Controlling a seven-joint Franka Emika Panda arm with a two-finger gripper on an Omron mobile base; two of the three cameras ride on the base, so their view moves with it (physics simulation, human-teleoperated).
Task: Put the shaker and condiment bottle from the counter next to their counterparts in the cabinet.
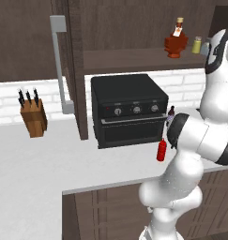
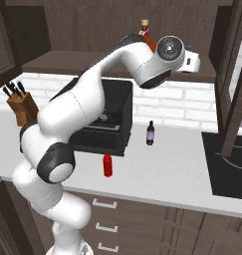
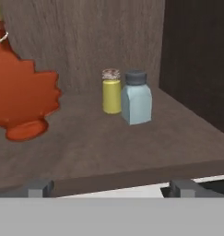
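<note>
Two fingertips (image 3: 39,188) spread wide, gripper (image 3: 111,188) facing shaker (image 3: 136,99)

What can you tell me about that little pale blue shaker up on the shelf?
The shaker is small, pale blue-grey and looks like translucent plastic, with a squarish body narrowing to a dark grey cap. It stands upright on the brown wooden cabinet shelf, right beside the yellow-green shaker, so close that I cannot tell whether they touch. Nothing grips it; the open claw sits back at the shelf edge.
</note>
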